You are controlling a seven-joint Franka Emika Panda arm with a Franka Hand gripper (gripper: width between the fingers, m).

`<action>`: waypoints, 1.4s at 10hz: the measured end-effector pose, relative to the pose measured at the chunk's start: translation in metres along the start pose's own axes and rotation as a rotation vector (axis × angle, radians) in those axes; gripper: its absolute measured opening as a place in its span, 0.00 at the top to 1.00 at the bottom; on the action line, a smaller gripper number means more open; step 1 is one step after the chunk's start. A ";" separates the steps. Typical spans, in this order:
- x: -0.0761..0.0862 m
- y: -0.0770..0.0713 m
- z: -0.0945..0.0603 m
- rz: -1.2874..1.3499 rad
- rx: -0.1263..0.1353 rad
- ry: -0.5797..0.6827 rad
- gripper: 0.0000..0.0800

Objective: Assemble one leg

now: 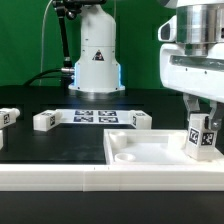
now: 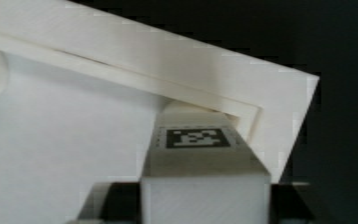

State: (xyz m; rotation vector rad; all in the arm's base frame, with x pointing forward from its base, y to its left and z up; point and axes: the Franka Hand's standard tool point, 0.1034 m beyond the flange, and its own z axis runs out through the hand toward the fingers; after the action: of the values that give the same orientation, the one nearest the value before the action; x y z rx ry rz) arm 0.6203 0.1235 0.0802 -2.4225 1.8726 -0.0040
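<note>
The leg (image 1: 203, 138) stands upright, pinched between the fingers of the gripper (image 1: 202, 120), at the exterior view's right over the right end of the tabletop panel (image 1: 150, 152). Its marker tag faces the exterior camera. The jaws are clamped on its two flat sides, gripping its upper part and leaving the lower end free, which suits pressing that end down into a seat.

In the wrist view the leg (image 2: 202, 165) runs out from the gripper (image 2: 202, 198) straight toward the raised corner wall (image 2: 274, 95) of the tabletop panel (image 2: 87, 130). The far end of the leg lies right at that corner, so I judge it is being lined up with a corner recess. I cannot tell whether it already touches the panel or hangs just above it.

The panel lies flat at the near edge of the black table (image 1: 40, 145), within easy reach of a vertical approach. Three loose legs (image 1: 43, 120) lie farther back: two at the exterior view's left and one near the middle. The marker board (image 1: 95, 117) lies between them, well apart from the held leg.
</note>
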 end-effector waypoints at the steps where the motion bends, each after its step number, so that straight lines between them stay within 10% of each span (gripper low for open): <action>1: -0.001 0.000 0.000 0.057 0.001 -0.006 0.63; 4: 0.002 0.000 0.001 -0.070 0.001 -0.005 0.23; 14: 0.000 -0.005 0.001 -1.075 -0.014 0.019 0.19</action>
State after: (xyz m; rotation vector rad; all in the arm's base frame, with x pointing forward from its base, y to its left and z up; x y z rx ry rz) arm 0.6249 0.1245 0.0795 -3.0727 0.3734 -0.0766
